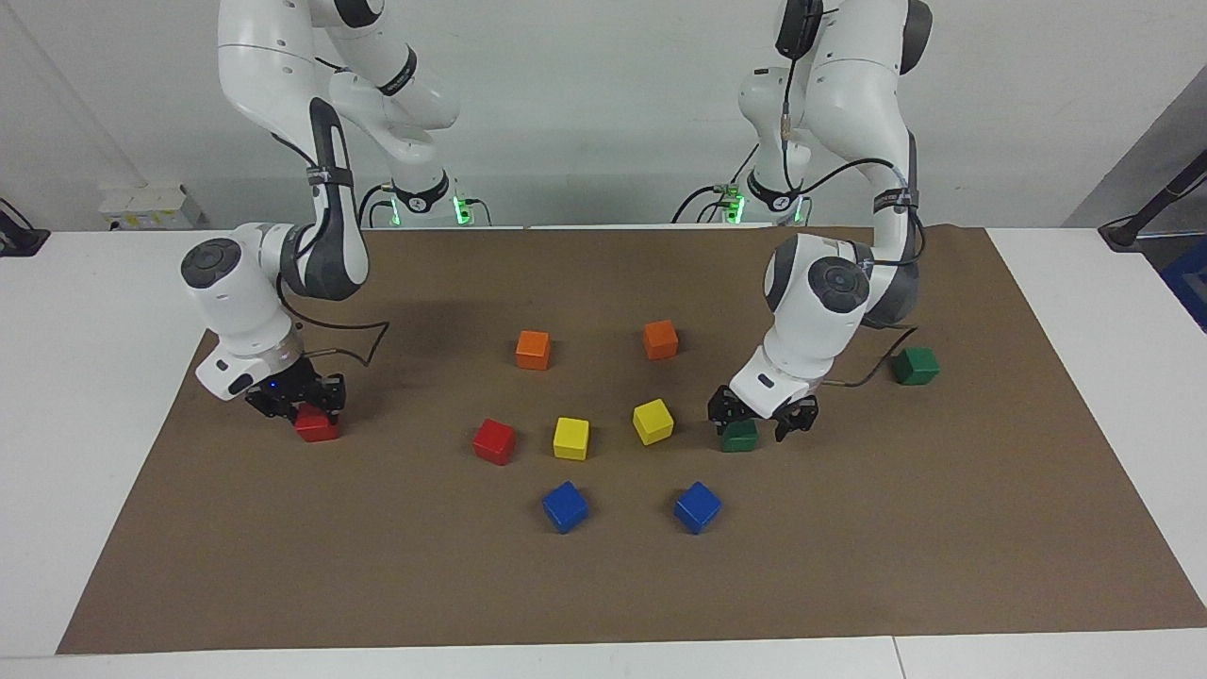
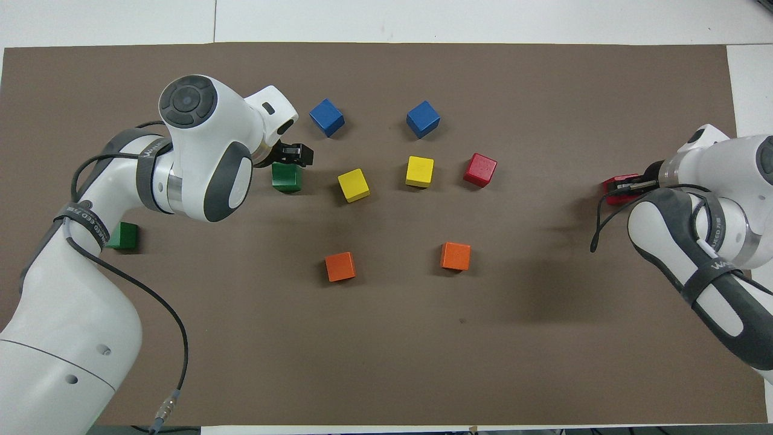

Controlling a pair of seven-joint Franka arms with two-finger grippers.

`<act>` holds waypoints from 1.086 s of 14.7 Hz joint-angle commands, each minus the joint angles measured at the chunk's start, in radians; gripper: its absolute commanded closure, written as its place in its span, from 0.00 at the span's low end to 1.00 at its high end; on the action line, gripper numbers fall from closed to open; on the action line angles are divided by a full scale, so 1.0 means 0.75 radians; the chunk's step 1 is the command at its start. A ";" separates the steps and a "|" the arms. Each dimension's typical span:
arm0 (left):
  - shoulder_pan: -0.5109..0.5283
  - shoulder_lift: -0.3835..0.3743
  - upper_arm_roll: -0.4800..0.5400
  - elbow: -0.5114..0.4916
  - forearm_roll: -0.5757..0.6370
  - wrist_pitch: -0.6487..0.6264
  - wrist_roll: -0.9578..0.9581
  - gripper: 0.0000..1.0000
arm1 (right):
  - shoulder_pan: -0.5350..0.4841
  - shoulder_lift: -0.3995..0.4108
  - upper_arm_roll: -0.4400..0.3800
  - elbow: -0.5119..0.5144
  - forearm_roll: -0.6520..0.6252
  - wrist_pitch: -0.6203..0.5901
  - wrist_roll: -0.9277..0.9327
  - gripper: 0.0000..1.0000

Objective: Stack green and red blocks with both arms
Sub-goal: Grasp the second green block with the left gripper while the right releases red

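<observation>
A dark green block (image 1: 739,438) lies on the brown mat beside a yellow cube. My left gripper (image 1: 754,424) is open and low over it, its fingers still above the block; in the overhead view the left gripper (image 2: 294,154) stands by the same green block (image 2: 287,178). The other green block (image 1: 916,366) lies alone toward the left arm's end. At the right arm's end a red block (image 1: 316,426) rests on the mat with my right gripper (image 1: 297,404) down on its top. The other red block (image 1: 494,441) lies in the middle group.
Two yellow cubes (image 1: 570,438) (image 1: 653,421), two orange cubes (image 1: 533,349) (image 1: 660,339) and two blue cubes (image 1: 565,506) (image 1: 697,506) lie around the middle of the mat (image 1: 849,566). The orange ones are nearest the robots, the blue ones farthest.
</observation>
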 commanded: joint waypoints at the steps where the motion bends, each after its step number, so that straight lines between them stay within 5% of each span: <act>1: -0.029 -0.006 0.027 -0.089 0.029 0.107 -0.060 0.00 | -0.007 -0.004 0.011 0.003 -0.007 -0.024 0.039 0.00; 6: -0.033 -0.010 0.025 -0.139 0.029 0.152 -0.098 0.00 | 0.042 -0.101 0.013 0.258 -0.009 -0.524 0.056 0.00; 7: -0.033 -0.010 0.027 -0.139 0.029 0.154 -0.119 0.22 | 0.063 -0.111 0.013 0.324 -0.011 -0.618 0.076 0.00; 9: -0.035 -0.012 0.027 -0.127 0.031 0.132 -0.129 1.00 | 0.079 -0.119 0.025 0.388 -0.011 -0.684 0.117 0.00; 13: -0.019 -0.023 0.027 -0.068 0.060 0.024 -0.127 1.00 | 0.312 -0.101 0.054 0.496 -0.013 -0.681 0.447 0.00; 16: 0.051 -0.108 0.027 -0.041 0.058 -0.083 -0.113 1.00 | 0.504 -0.034 0.054 0.572 -0.011 -0.509 0.693 0.00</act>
